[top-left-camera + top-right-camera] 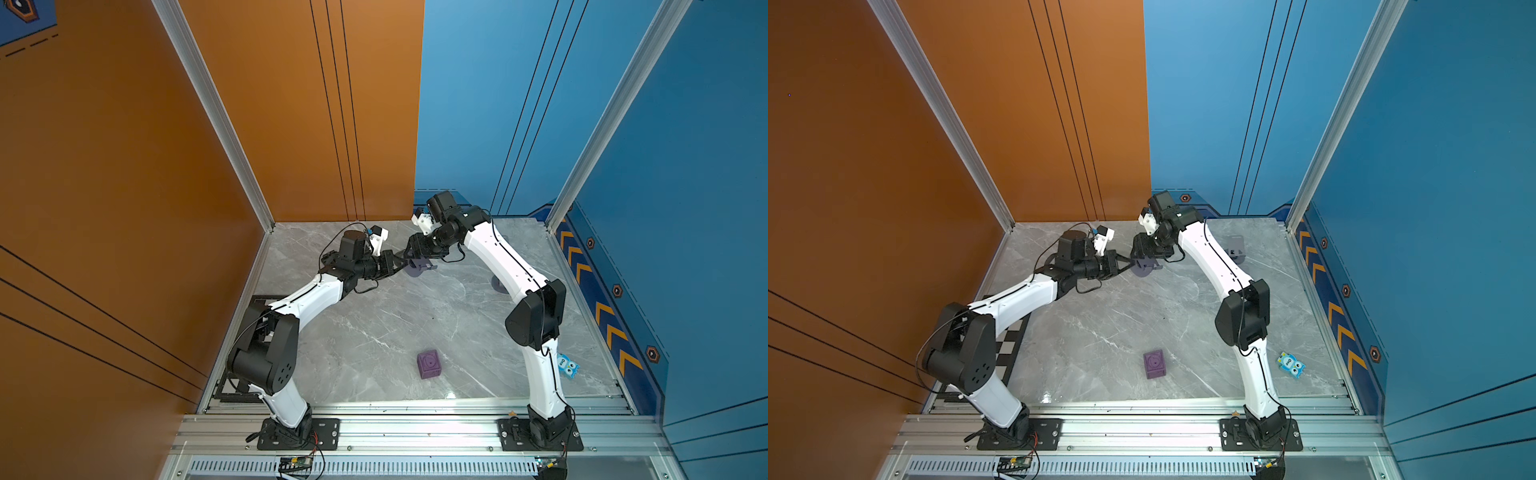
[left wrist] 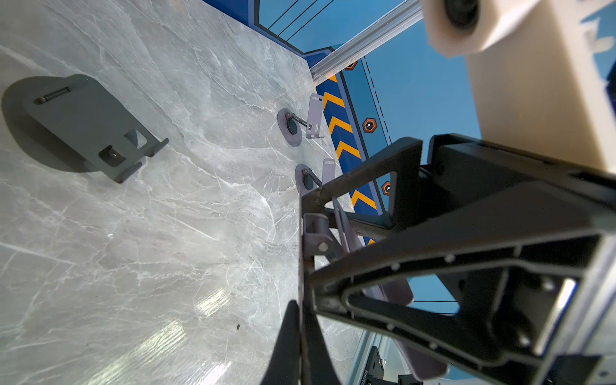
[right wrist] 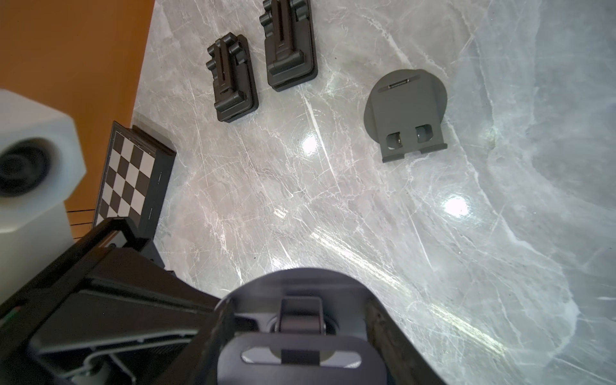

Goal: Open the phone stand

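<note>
My left gripper (image 2: 301, 333) pinches the round base of the purple phone stand (image 1: 416, 270) — the right gripper (image 3: 298, 306) straddles its plate — I cannot tell whether those jaws press it.

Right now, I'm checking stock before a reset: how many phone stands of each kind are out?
Round-base stand held in the left gripper: 1
Opened round-base stands: 2
Folded grey round-base stand: 1
Black rectangular folded stands: 2
Total: 6
</note>
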You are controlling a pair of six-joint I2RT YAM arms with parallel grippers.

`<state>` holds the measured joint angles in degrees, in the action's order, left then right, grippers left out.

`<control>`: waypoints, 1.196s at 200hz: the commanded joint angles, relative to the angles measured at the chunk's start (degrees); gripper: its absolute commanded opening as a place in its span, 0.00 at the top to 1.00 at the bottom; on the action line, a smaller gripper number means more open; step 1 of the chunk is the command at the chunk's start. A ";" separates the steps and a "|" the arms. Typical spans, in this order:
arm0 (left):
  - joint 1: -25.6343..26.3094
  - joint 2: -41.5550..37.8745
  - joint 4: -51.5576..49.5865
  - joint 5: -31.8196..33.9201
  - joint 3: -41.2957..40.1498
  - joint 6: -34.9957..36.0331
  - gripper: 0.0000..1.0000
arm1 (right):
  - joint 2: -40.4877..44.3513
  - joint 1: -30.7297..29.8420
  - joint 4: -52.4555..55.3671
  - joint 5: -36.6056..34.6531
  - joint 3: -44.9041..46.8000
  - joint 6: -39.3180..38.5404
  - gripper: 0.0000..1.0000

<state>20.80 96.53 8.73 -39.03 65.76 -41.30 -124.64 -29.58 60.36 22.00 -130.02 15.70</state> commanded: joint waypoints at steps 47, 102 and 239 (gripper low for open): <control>-0.53 -1.70 1.07 2.56 -3.17 -3.08 1.00 | 4.44 -2.35 0.48 -13.07 -0.13 -2.45 0.63; -2.22 1.48 1.03 5.83 -5.62 -8.02 1.00 | 7.70 -5.77 0.12 -20.07 -1.23 -5.59 0.63; -6.02 5.59 -14.61 13.97 -1.37 -5.68 1.00 | 11.28 -10.23 -2.77 -27.60 -4.53 -9.10 0.62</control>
<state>18.59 97.25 8.40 -39.07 66.17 -46.76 -122.78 -38.09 56.97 -2.63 -131.09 9.43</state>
